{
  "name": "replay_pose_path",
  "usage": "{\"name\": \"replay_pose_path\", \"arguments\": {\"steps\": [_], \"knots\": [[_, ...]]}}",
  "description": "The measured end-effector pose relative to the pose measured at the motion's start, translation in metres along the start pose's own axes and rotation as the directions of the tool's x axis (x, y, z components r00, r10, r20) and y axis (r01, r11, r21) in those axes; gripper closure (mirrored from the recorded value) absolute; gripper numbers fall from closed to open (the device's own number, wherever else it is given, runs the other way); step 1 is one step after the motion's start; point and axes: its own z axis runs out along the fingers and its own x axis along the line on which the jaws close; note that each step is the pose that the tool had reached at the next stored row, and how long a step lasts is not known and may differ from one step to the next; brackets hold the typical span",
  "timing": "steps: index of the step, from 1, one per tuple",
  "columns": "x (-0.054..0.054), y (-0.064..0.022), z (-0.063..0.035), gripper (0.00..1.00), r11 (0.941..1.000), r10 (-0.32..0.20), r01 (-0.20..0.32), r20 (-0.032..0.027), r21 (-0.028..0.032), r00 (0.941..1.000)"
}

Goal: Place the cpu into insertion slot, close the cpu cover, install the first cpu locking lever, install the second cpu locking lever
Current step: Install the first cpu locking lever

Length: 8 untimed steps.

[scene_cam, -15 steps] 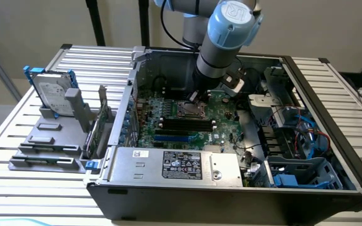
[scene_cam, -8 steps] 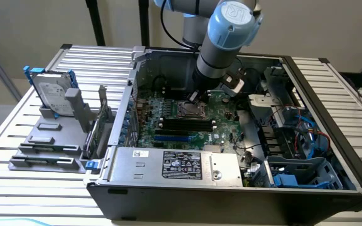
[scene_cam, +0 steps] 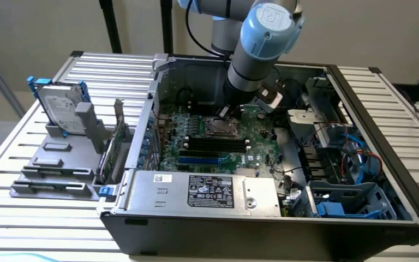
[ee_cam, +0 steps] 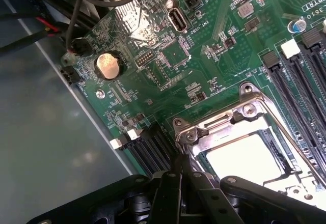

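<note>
Green motherboard (ee_cam: 214,56) with fine pale tracing; pale silvery cpu (ee_cam: 244,155) inside a shiny silver cpu cover (ee_cam: 224,127); black fingers (ee_cam: 175,183); black memory slots (ee_cam: 300,71); light-blue arm (scene_cam: 268,27); ribbed grey tabletop (scene_cam: 107,71).

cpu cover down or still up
Down: the cpu cover lies flat around the cpu, its pale top showing through the window.

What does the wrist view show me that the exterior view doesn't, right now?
Wrist view alone: a round silvery coin battery on the green motherboard, and the dark hand, shut, beside the corner of the thin silvery metal cpu cover, with the pale silvery cpu in its window. Exterior view alone: a grey hard drive standing outside the black computer case. Both: motherboard, socket.
</note>
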Motion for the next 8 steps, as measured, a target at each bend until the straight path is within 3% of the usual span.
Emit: {"name": "replay_pose_path", "arguments": {"steps": [8], "knots": [[-0.0062,0.0001,-0.0092,0.89,1.0000,0.000,0.000,-0.0011,0.0014,1.0000]]}}
